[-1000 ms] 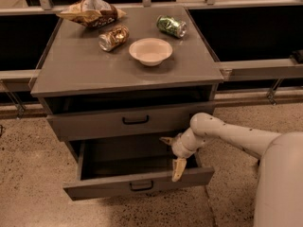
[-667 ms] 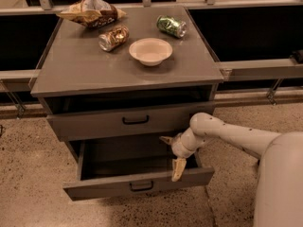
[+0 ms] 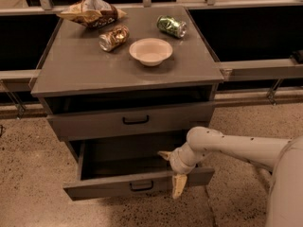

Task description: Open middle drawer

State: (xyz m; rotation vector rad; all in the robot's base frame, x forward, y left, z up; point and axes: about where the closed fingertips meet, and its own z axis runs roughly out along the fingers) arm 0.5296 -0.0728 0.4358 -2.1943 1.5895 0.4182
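On the cabinet top point(image 3: 75, 65): one bowl point(image 3: 150, 51), one snack bag point(image 3: 92, 12), two cans point(image 3: 114, 38). Under it, the grey, black-handled middle drawer point(image 3: 109, 188) is pulled out, with the gripper point(image 3: 173, 170) at its front, fingers apart.

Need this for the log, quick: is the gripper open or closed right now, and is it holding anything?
Gripper: open, jaws spread over the front edge of the pulled-out middle drawer, holding nothing.

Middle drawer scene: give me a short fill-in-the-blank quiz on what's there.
1. The middle drawer is ___, not shut.
2. The gripper is at the drawer's ___ end, as the camera sees it.
3. The can to the right of the bowl is ___ in colour.
Missing words: open; right; green.
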